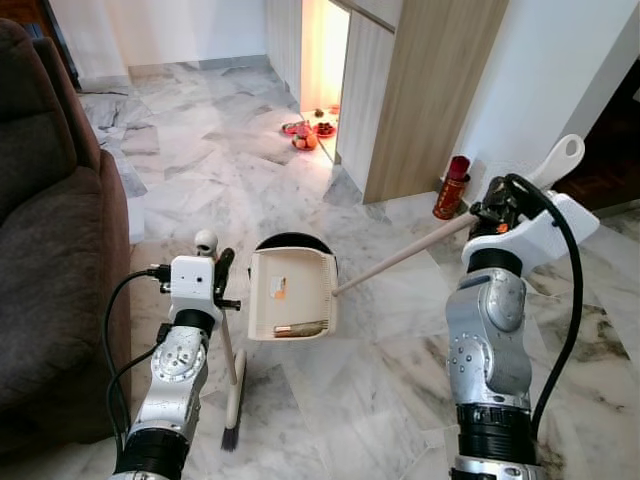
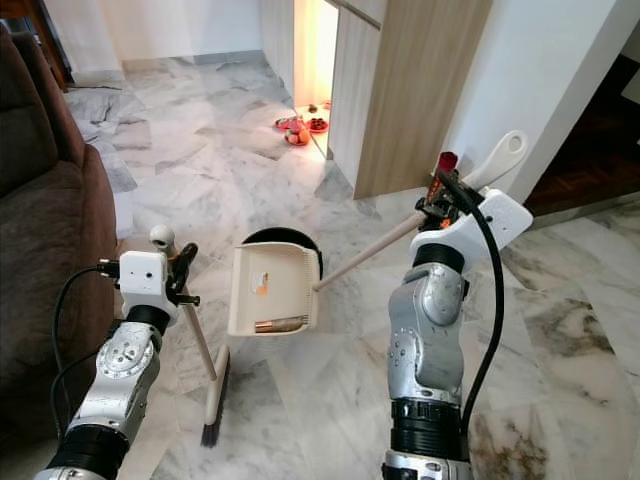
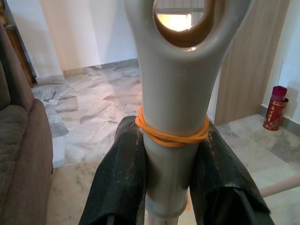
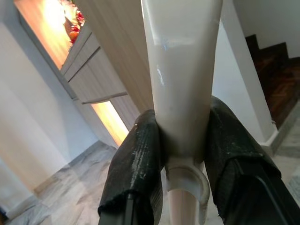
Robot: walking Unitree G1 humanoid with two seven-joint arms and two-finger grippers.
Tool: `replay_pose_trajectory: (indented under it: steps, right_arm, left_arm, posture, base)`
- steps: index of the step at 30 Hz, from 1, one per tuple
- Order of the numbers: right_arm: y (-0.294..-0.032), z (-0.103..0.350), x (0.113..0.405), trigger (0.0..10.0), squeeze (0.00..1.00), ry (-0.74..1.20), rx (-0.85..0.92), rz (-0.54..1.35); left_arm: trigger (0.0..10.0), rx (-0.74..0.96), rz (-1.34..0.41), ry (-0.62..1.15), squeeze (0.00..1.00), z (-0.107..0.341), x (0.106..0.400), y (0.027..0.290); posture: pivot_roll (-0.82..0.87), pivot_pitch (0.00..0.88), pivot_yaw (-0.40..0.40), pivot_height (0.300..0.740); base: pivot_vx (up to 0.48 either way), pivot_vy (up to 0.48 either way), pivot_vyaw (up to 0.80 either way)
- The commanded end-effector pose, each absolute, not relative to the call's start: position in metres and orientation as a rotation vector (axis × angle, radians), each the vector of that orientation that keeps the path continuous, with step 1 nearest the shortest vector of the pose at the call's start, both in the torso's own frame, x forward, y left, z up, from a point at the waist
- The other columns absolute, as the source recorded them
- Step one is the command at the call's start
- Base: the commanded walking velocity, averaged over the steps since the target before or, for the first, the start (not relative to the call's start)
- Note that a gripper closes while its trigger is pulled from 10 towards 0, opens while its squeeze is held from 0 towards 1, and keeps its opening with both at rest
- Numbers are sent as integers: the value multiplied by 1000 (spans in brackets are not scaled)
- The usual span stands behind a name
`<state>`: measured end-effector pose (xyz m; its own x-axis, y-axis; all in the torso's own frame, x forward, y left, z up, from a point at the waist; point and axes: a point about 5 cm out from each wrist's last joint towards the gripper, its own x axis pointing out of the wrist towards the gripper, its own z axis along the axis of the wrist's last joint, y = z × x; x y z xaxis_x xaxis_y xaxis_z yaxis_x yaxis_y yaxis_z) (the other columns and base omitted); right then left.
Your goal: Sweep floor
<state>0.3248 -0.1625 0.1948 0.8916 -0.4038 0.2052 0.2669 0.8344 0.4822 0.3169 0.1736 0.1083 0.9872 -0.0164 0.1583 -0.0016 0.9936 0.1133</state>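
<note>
Cream dustpan (image 1: 290, 293); grey-veined marble floor (image 1: 380, 350); brown sofa (image 1: 50, 250); red can (image 1: 451, 188)

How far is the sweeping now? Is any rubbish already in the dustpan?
Some is collected: the dustpan holds a brownish stick-like piece and a small orange scrap. In hand: the right gripper grips the dustpan handle, the left gripper grips the broom, whose bristles rest on the marble floor. Emptying the dustpan remains.

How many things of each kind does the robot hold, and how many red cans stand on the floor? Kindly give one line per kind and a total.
Brooms: 1, the broom, in the left gripper.
Dustpans: 1, the dustpan, its handle in the right gripper.
Red cans: 1, the red can by the wall.
Total: 3
</note>
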Motion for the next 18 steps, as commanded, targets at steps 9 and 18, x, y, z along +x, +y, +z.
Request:
replay_pose_trajectory:
  steps: [9, 18]
  right_arm:
    - [-164, 217, 329, 10000, 0, -418, 511, -380]
    - [-162, 216, 331, 10000, 0, -423, 500, -362]
  left_arm:
    - [10000, 132, -7, -213, 0, 118, 319, 174]
    - [10000, 128, -1, -205, 0, 117, 319, 175]
  posture:
    - [88, 6, -44, 740]
    - [89, 10, -46, 740]
  base:
    - [0, 0, 0]
    - [0, 0, 0]
